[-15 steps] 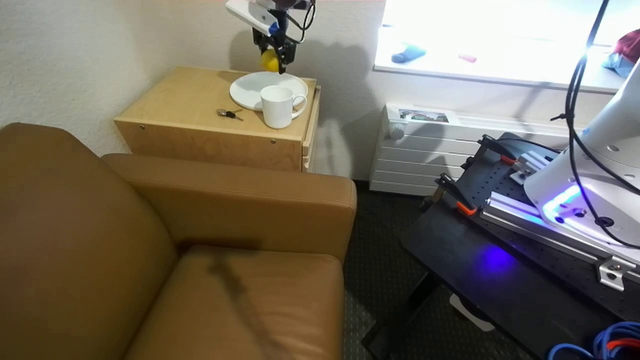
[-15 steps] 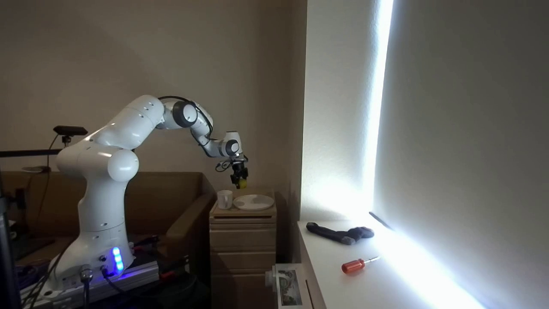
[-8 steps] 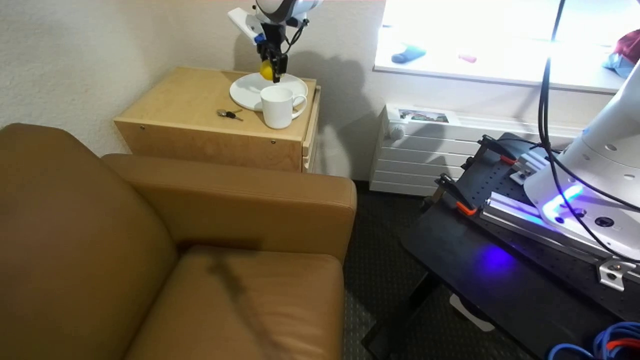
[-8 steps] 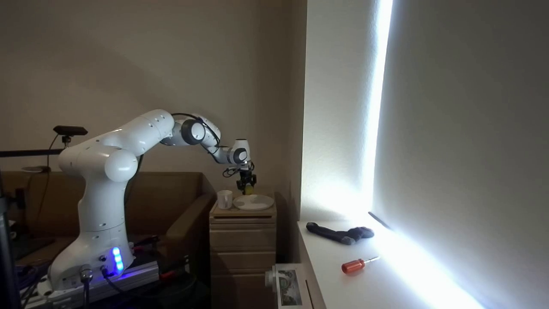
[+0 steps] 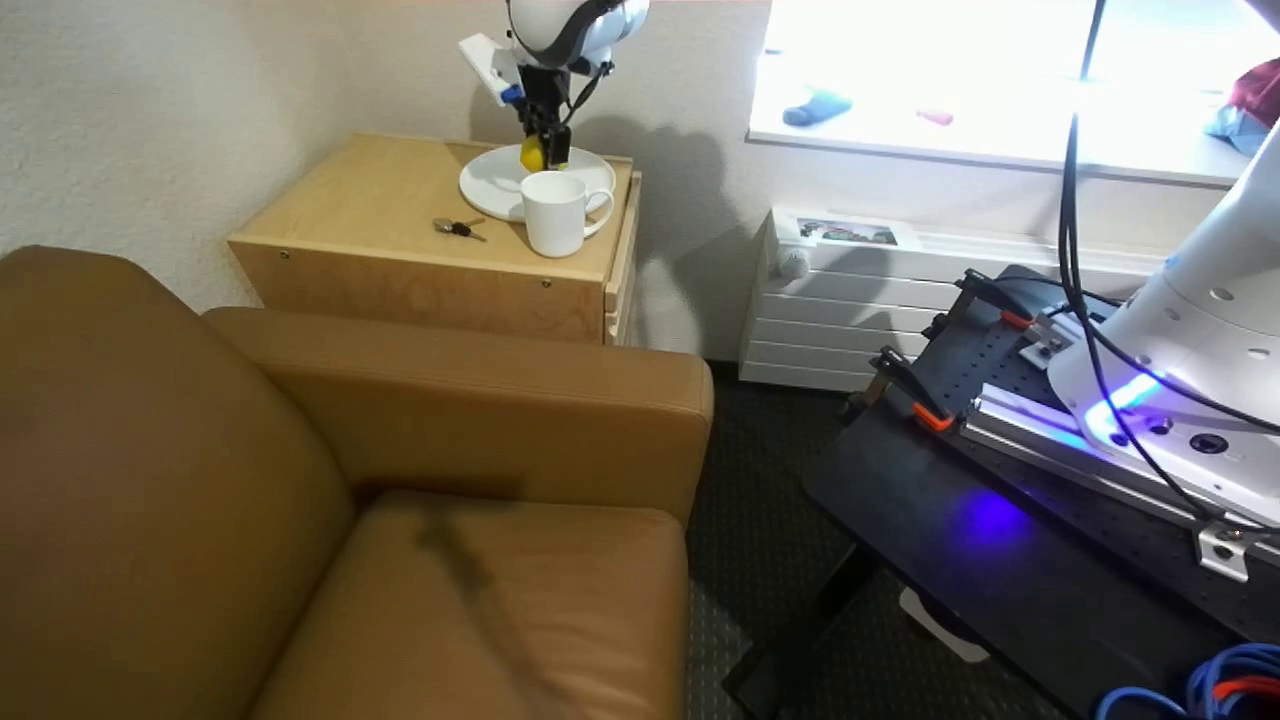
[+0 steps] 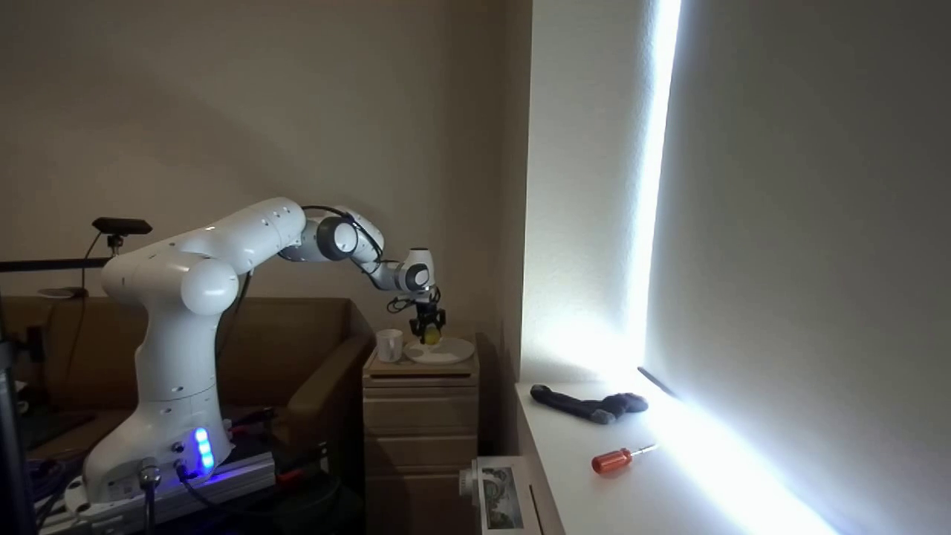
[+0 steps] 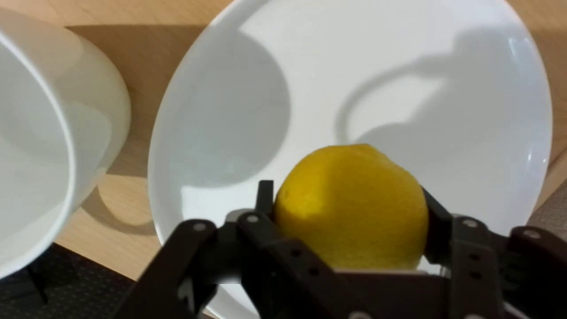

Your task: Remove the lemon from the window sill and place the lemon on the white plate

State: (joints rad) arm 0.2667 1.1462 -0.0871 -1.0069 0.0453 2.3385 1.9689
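1. one pale wall (image 6: 356,89) backs the scene in an exterior view.
2. brown leather-look sofa (image 5: 450,430): in front of that wall.
3. white jointed robot arm (image 6: 210,284): stretched out and bent downward, probably for a gentle lowering.
4. pale wooden cabinet (image 5: 370,190): its flat top is the working surface.
5. long white window sill (image 6: 579,494): the arm reaches well away from it, so removal looks done.
6. round white plate (image 7: 319,66): flat on the cabinet, a broad landing place.
7. black two-fingered gripper (image 7: 350,204): narrowed on the bright yellow roundish lemon (image 7: 353,210) from opposite sides, likely so it cannot roll.
8. white ceramic-looking mug (image 5: 553,215): upright just beside the plate, best spared when the fingers spread.
9. lemon: over the plate; whether it touches is hard to tell.
10. small metal-and-black keys (image 5: 460,228): lying on the cabinet near the plate.
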